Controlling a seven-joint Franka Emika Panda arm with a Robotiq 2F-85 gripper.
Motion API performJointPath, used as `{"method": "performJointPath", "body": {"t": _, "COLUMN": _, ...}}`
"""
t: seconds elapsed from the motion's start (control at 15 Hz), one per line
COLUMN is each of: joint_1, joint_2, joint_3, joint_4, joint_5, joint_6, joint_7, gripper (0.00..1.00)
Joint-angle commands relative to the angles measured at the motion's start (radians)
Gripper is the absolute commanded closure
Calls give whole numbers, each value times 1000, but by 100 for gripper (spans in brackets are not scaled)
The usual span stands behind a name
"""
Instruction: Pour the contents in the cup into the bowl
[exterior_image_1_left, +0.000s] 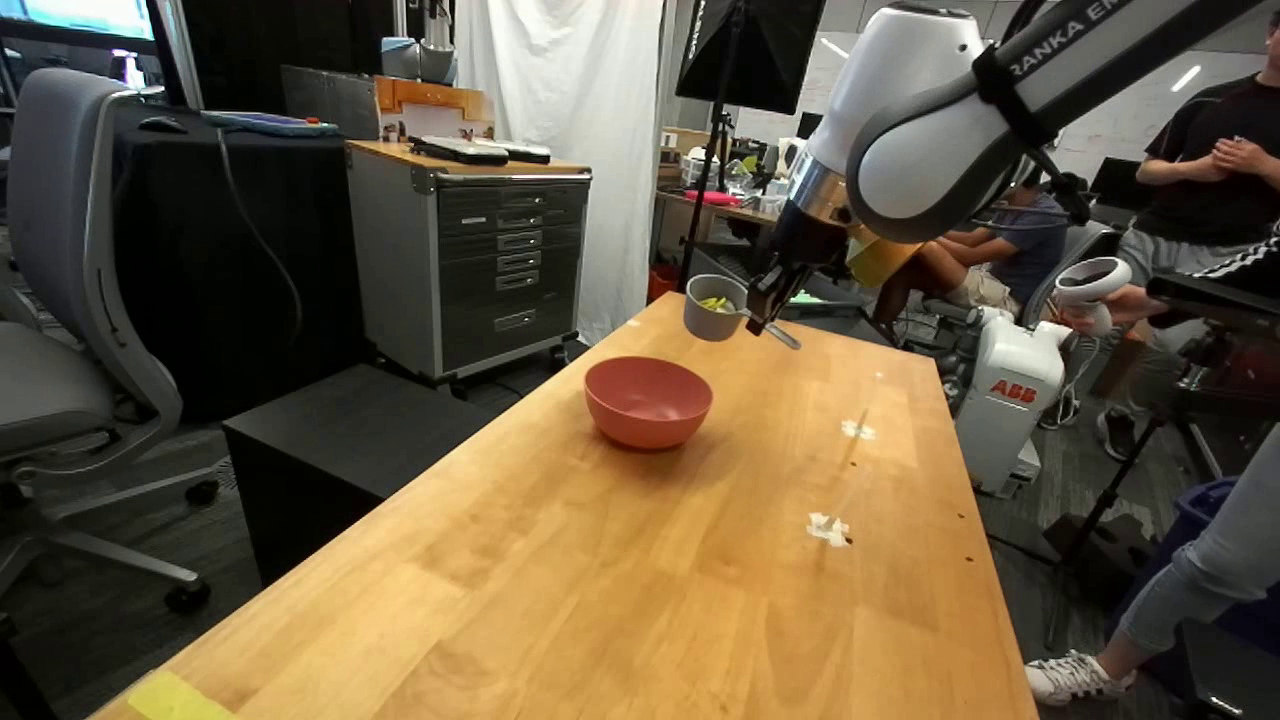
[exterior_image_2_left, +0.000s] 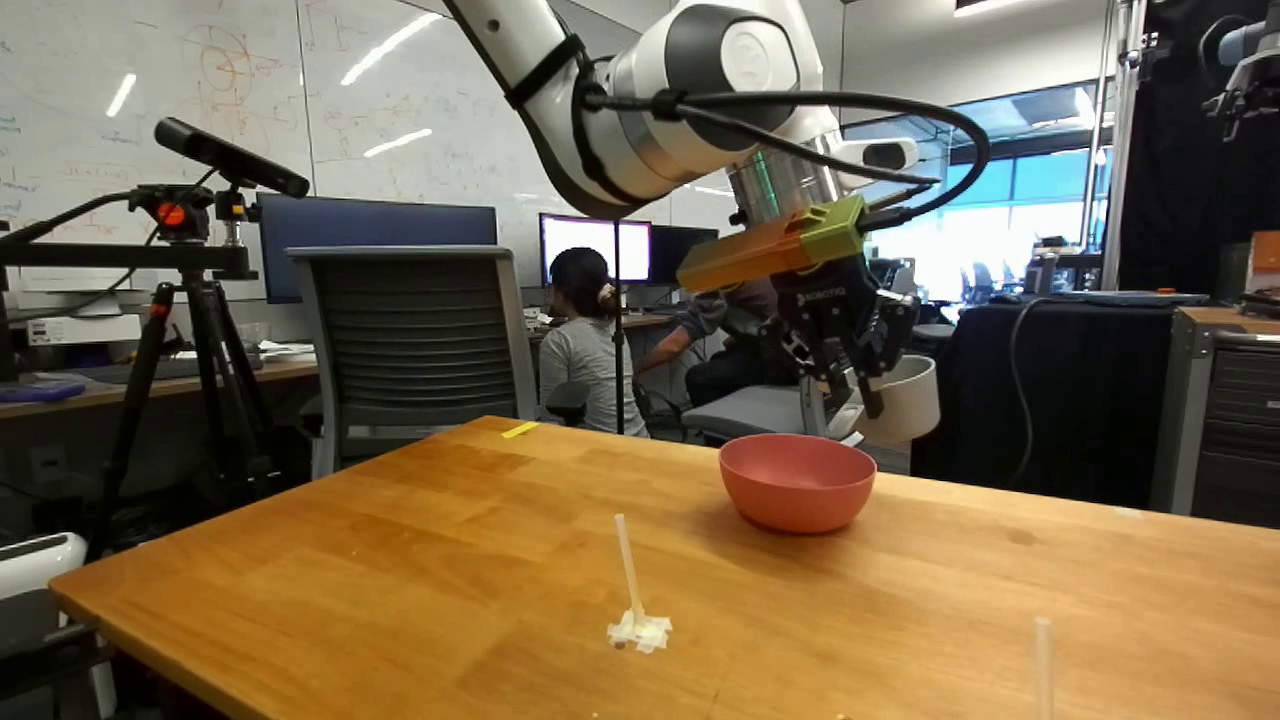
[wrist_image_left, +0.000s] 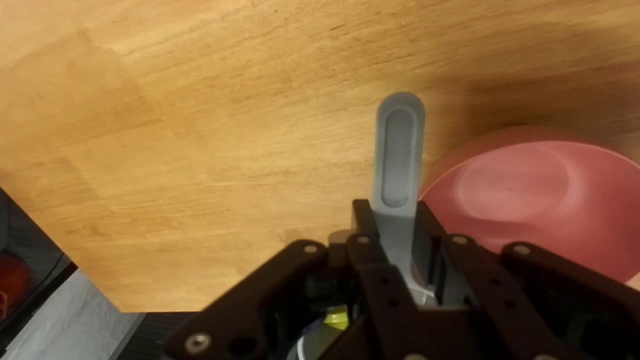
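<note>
In an exterior view, a silver-and-grey Franka arm (exterior_image_1_left: 930, 165) reaches in from the upper right. Its black Robotiq gripper (exterior_image_1_left: 760, 316) angles downward, clenched on the handle (exterior_image_1_left: 786, 337) of a small grey measuring cup (exterior_image_1_left: 703, 324). The cup juts out to the picture's left of the gripper, holding yellow pieces (exterior_image_1_left: 715, 303); the handle's end pokes out on the right. Lower in the picture, a pinkish-red bowl (exterior_image_1_left: 645, 428) stands upright on a wooden table (exterior_image_1_left: 560, 600). A drawer cabinet (exterior_image_1_left: 515, 215) and a white curtain (exterior_image_1_left: 560, 110) are in the background.

In an exterior view, the cup is in the air, beside and partly behind the gripper's tips, on the picture's right. It appears higher than the bowl and slightly to its right. 2 translucent sticks (exterior_image_2_left: 628, 565) rise in the foreground, 1 with white tape (exterior_image_2_left: 640, 632) at its foot. Beyond the table are an office chair (exterior_image_2_left: 425, 350), 2 seated people (exterior_image_2_left: 595, 365) and a whiteboard (exterior_image_2_left: 150, 100).

In the wrist view, looking down, the flat handle is pinched between the 2 black fingers (wrist_image_left: 364, 216), its rounded end toward the top of the picture. The cup's body is mostly hidden by the gripper; a yellow patch and a pale curve show at the bottom. The bowl lies to the right, just beside the handle in this view. Whether any part of the cup is over the bowl, I cannot tell.
</note>
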Motion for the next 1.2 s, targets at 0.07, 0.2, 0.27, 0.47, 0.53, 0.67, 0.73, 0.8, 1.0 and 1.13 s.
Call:
{"method": "performJointPath", "body": {"t": 0.07, "joint_1": 79, "joint_2": 45, "joint_3": -67, "joint_4": 47, "joint_5": -96, "joint_6": 13, "joint_7": 92, "gripper": 89}}
{"method": "performJointPath", "body": {"t": 0.2, "joint_1": 118, "joint_2": 53, "joint_3": -103, "joint_4": 48, "joint_5": -143, "joint_6": 26, "joint_7": 144, "gripper": 89}}
{"method": "performJointPath", "body": {"t": 0.27, "joint_1": 135, "joint_2": 54, "joint_3": -118, "joint_4": 46, "joint_5": -165, "joint_6": 23, "joint_7": 165, "gripper": 89}}
{"method": "performJointPath", "body": {"t": 0.47, "joint_1": 179, "joint_2": 60, "joint_3": -151, "joint_4": 40, "joint_5": -221, "joint_6": 23, "joint_7": 219, "gripper": 88}}
{"method": "performJointPath", "body": {"t": 0.53, "joint_1": 194, "joint_2": 64, "joint_3": -164, "joint_4": 37, "joint_5": -245, "joint_6": 28, "joint_7": 238, "gripper": 88}}
{"method": "performJointPath", "body": {"t": 0.67, "joint_1": 223, "joint_2": 73, "joint_3": -187, "joint_4": 33, "joint_5": -288, "joint_6": 35, "joint_7": 277, "gripper": 88}}
{"method": "performJointPath", "body": {"t": 0.73, "joint_1": 237, "joint_2": 78, "joint_3": -198, "joint_4": 33, "joint_5": -309, "joint_6": 36, "joint_7": 296, "gripper": 88}}
{"method": "performJointPath", "body": {"t": 0.8, "joint_1": 251, "joint_2": 84, "joint_3": -213, "joint_4": 34, "joint_5": -333, "joint_6": 40, "joint_7": 319, "gripper": 88}}
{"method": "performJointPath", "body": {"t": 1.0, "joint_1": 305, "joint_2": 102, "joint_3": -270, "joint_4": 35, "joint_5": -411, "joint_6": 62, "joint_7": 400, "gripper": 88}}
{"method": "performJointPath", "body": {"t": 1.13, "joint_1": 335, "joint_2": 115, "joint_3": -303, "joint_4": 38, "joint_5": -468, "joint_6": 73, "joint_7": 457, "gripper": 89}}
